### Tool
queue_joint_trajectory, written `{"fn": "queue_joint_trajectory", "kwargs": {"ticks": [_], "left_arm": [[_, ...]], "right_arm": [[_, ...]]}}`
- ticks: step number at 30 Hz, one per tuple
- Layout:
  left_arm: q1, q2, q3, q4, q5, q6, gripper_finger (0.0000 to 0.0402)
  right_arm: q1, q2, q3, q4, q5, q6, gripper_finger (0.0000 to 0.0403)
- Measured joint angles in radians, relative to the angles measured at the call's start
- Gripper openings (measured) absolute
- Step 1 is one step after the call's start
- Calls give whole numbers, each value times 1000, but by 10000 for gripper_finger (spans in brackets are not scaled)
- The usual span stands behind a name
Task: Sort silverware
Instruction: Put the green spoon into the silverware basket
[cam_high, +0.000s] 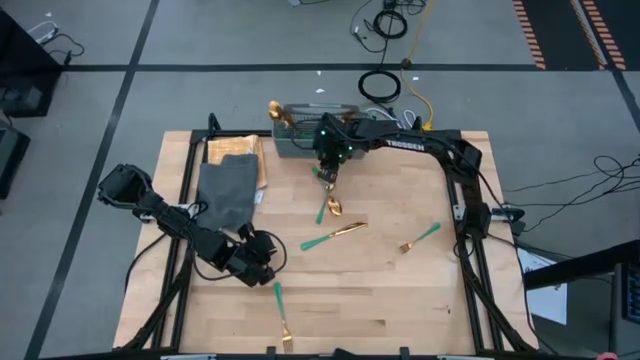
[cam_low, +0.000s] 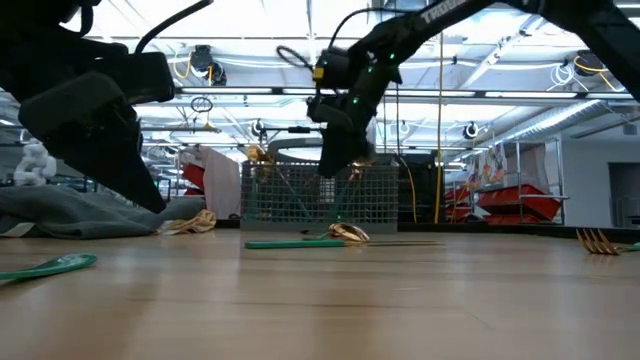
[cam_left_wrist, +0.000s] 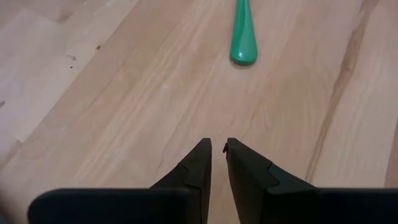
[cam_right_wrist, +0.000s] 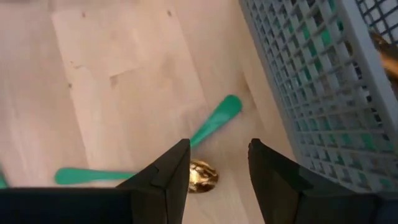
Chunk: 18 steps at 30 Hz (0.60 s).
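Pale wooden desk (cam_high: 400, 300), planked with visible grain; grey mesh basket (cam_high: 300, 125) of thin grid walls at the far edge, gold heads and teal handles poking from it. Dark grey cloth (cam_high: 228, 190), soft and folded, far left.

Right gripper (cam_right_wrist: 219, 163) hanging just in front of the basket, fingers spread and pinching nothing — beneath the gap, a spoon (cam_high: 330, 207) with shiny gold bowl and slim teal handle, lying flat, long axis running slantwise toward the basket. Beside it a second piece (cam_high: 333, 235) lying almost crosswise, gold end to the right, teal end to the left.

Left gripper (cam_left_wrist: 217, 155) low over bare wood at the near left, tapered dark fingers nearly pressed together with only a thin slit between, gripping nothing. Ahead of it a fork (cam_high: 281, 315) — rounded glossy teal tip toward the gripper, gold tines toward the near edge.

Another fork (cam_high: 419, 238) to the right, well apart, lying diagonally.
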Motion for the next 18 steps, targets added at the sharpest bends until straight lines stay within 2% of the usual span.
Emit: {"fn": "queue_joint_trajectory", "kwargs": {"ticks": [1, 2, 5, 12, 13, 18], "left_arm": [[0, 0, 0, 0, 0, 1, 58], [0, 0, 0, 0, -1, 5, 58], [0, 0, 0, 4, -4, 17, 58], [0, 0, 0, 4, -6, 18, 58], [0, 0, 0, 3, -6, 18, 58], [0, 0, 0, 5, -7, 17, 58]], "right_arm": [[1, 20, 9, -11, -13, -7, 151], [8, 35, 20, -17, 22, -16, 151], [27, 53, 50, -51, -6, -5, 151], [107, 25, 43, -94, 21, -1, 151], [117, 17, 43, -110, 37, -8, 151], [132, -9, 40, -133, 255, -62, 151]]}}
